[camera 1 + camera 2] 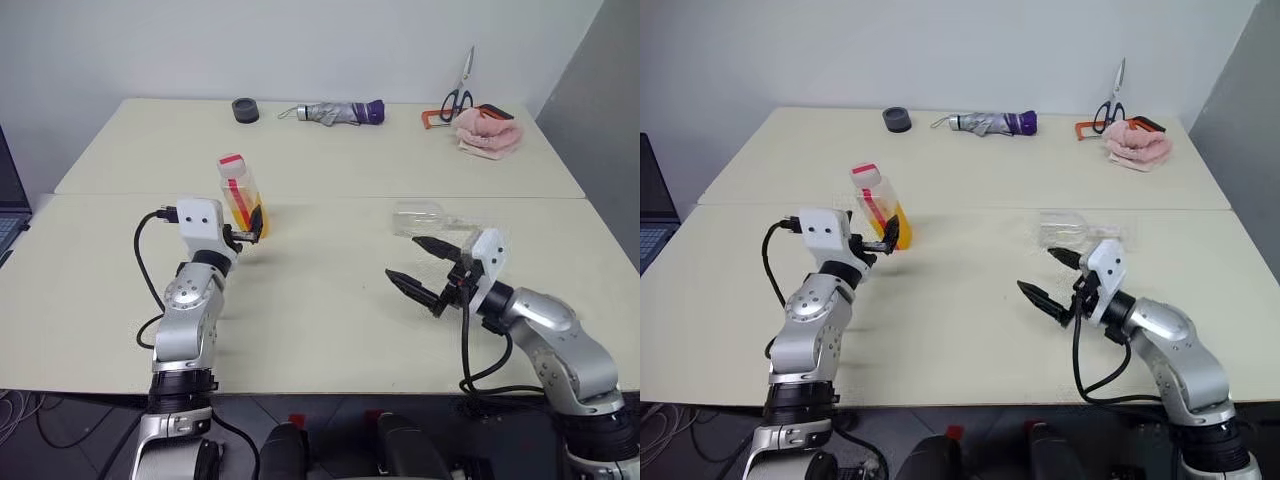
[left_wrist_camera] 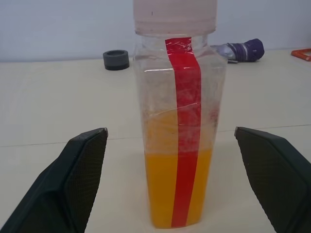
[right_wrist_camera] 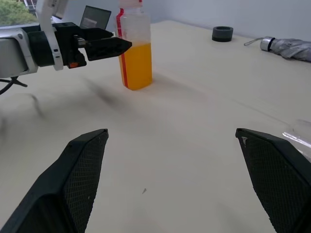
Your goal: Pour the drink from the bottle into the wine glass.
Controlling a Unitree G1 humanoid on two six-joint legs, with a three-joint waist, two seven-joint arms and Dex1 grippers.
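Orange drink (image 2: pixel 177 189) sits unpoured in the capped bottle (image 1: pixel 241 195) upright on the bench (image 1: pixel 320 330), between the spread left gripper (image 1: pixel 247 232) fingers, ungrasped; the glass (image 1: pixel 425 219) lies beyond the spread, empty right gripper (image 1: pixel 418 262).

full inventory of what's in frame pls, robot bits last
bottle: 1, clear, red strip, red-and-white cap, upright on near table, left of centre
drink: orange-yellow, fills the bottle's lower part
wine glass: 1, clear, lying on its side, near table, right
black ring: 1, far table, left
folded umbrella: 1, grey and purple, far table, centre
scissors: 1, black handles, far right
orange-red tool: 1, under the scissors, partly hidden
pink cloth: 1, far right
laptop: 1, dark, left edge
tables: 2, cream, butted together
left gripper: jaws open, at the bottle, not gripping
right gripper: jaws open, near the glass
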